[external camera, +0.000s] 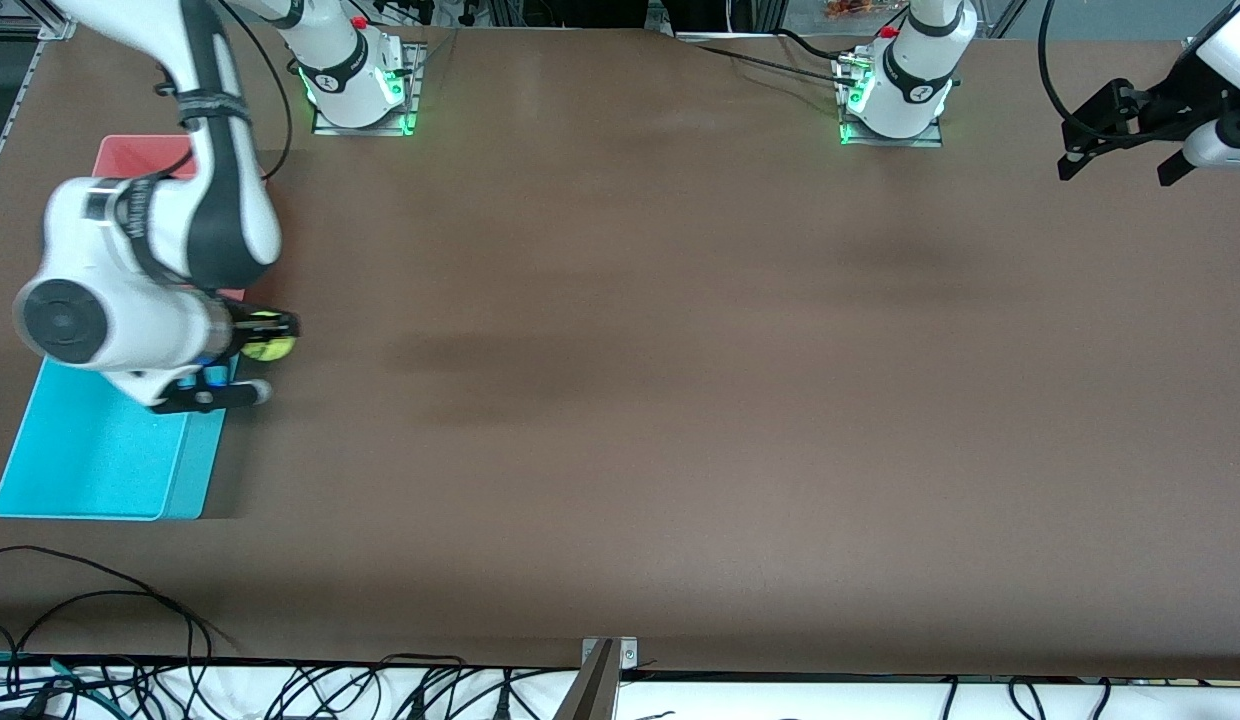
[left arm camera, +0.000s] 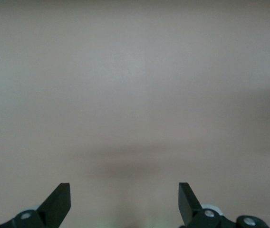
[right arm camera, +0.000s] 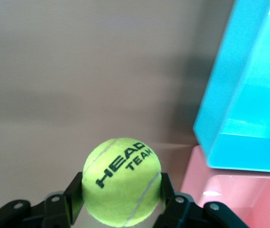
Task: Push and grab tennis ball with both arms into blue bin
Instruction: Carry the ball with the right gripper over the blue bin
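Right gripper (right arm camera: 120, 190) holds tennis ball (right arm camera: 121, 180) up in air, over bare brown bench (right arm camera: 78, 71). Black fingers (right arm camera: 73, 192) press ball from both sides. Ball yellow-green, pale curved seam, black print "HEAD TEAM". Blue bin (right arm camera: 249, 99) below, beside ball: corner, straight wall and part of glossy inside visible. Pink bin (right arm camera: 220, 190) touching blue bin, rim and part of inside visible.

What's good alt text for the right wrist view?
The right gripper holds the tennis ball, printed "HEAD TEAM", between its two dark fingers above the brown table. A corner of the blue bin stands beside it, with the pink bin next to that.
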You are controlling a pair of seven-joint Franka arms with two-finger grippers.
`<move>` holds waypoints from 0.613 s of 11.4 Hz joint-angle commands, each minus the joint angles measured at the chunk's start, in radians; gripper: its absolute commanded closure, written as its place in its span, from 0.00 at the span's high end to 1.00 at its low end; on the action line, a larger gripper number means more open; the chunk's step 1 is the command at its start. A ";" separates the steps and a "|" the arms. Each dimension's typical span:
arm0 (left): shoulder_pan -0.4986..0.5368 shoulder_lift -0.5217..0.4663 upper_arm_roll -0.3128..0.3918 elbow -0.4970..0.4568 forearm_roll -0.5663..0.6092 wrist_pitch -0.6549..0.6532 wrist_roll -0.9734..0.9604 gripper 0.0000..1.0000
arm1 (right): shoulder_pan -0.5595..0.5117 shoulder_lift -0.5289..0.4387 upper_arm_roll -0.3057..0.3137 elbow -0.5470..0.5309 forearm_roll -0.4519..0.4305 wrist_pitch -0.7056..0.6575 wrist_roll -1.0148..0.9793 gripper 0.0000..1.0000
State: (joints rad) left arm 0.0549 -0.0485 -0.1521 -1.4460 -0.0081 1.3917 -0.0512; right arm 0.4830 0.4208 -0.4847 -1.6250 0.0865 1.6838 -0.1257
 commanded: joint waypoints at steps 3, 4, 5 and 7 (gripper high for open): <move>-0.006 0.050 0.000 0.033 0.005 0.095 0.022 1.00 | -0.252 0.064 -0.002 -0.006 0.021 0.161 -0.265 0.24; -0.003 0.050 0.000 0.033 0.007 0.095 0.024 1.00 | -0.297 0.088 0.000 -0.007 0.051 0.204 -0.296 0.24; 0.005 0.052 0.000 0.033 0.002 0.095 0.024 1.00 | -0.331 0.122 0.000 -0.007 0.056 0.242 -0.354 0.24; 0.003 0.050 0.000 0.029 0.005 0.087 0.022 1.00 | -0.345 0.141 0.002 -0.038 0.058 0.286 -0.356 0.24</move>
State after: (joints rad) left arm 0.0532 -0.0102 -0.1498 -1.4455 -0.0081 1.4916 -0.0505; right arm 0.1516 0.5375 -0.4927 -1.6382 0.1213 1.9209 -0.4537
